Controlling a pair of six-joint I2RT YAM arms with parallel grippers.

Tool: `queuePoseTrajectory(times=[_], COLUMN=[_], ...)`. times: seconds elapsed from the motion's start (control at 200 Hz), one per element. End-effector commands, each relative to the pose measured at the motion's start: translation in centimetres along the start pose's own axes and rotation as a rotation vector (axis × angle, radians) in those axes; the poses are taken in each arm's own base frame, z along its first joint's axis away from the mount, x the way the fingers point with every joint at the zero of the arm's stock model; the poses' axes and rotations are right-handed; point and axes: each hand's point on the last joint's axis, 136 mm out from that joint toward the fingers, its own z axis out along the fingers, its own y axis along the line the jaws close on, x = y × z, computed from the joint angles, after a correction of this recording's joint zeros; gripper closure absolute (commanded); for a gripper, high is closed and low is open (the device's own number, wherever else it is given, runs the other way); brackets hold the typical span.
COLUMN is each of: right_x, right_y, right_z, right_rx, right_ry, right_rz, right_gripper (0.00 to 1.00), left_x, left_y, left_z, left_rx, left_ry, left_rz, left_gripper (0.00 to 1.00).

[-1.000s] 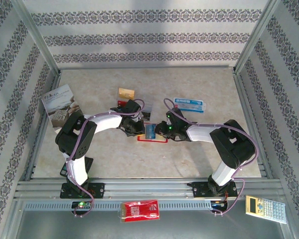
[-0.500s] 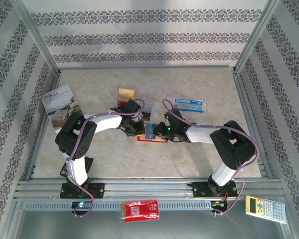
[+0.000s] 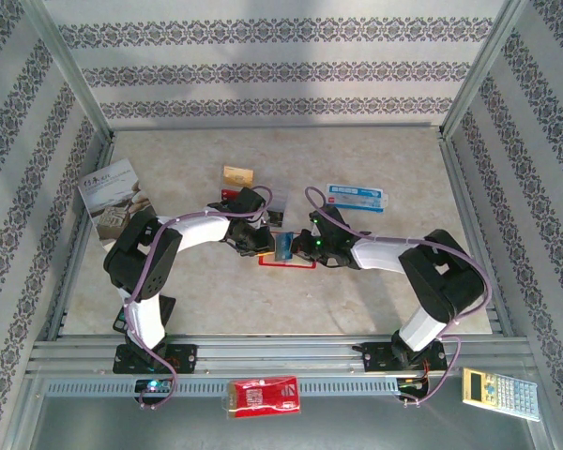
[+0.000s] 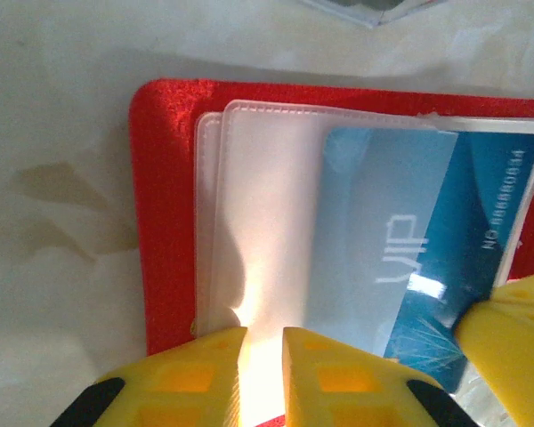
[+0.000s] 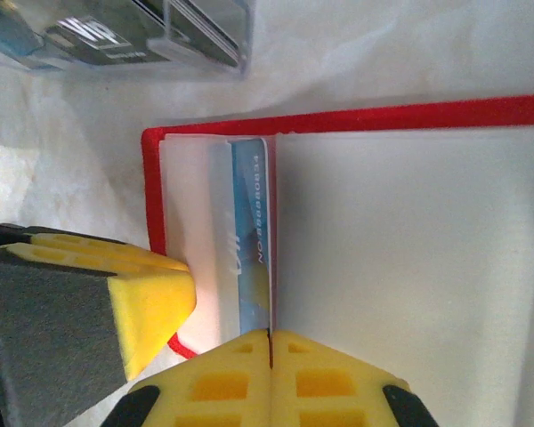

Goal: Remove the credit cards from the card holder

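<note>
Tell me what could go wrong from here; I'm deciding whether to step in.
The right fingers grip the blue card by its edge only, so it may slip. The left fingers hold nothing, parted over the card holder, which could drag along. Both pairs sit close and might bump.

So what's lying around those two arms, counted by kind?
Cards: 2 (orange card, blue card)
Holder: 1
Booklet: 1
Calculators: 2
Red packet: 1
Blue-white packet: 1
Clear case: 1
Total: 9
</note>
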Motion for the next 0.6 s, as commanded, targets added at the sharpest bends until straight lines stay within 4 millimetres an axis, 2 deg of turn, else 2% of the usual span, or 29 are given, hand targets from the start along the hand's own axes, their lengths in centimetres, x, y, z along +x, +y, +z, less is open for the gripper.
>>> queuePoseTrajectory(times=[0.0,0.155,0.3,0.405,0.595], right_x=[-1.0,-1.6,-2.8,-3.4,-4.0], right_y=[-1.5,-1.7,-0.2,1.5,2.7], right_z=[-1.4,-3.0,-5.0,-6.4,-7.6], right_rx=[0.075,0.108,0.105,0.081,0.111], right_ry=[-0.079,-0.108,-0.168,-0.202,-0.195], right_rz=[-0.064,-0.172,-0.319,-0.435,-0.600], right_gripper=[1.00,1.00,1.00,1.00,1.00], left_x=[-0.5,-1.7,-3.1,-4.1,-4.7], left_y=[1.1,0.6,0.9,2.6,7.0], left_z=[-1.4,-3.8,-7.0,-9.5,-13.4], left_rx=[-0.033,-0.007,0.019,0.010,-0.034], left_ry=[-0.045,-0.114,-0.198,-0.272,-0.379], left_rz=[-0.030,-0.033,-0.058,-0.094,-0.176], left_gripper=[0.79,0.73,0.64,0.54,0.38])
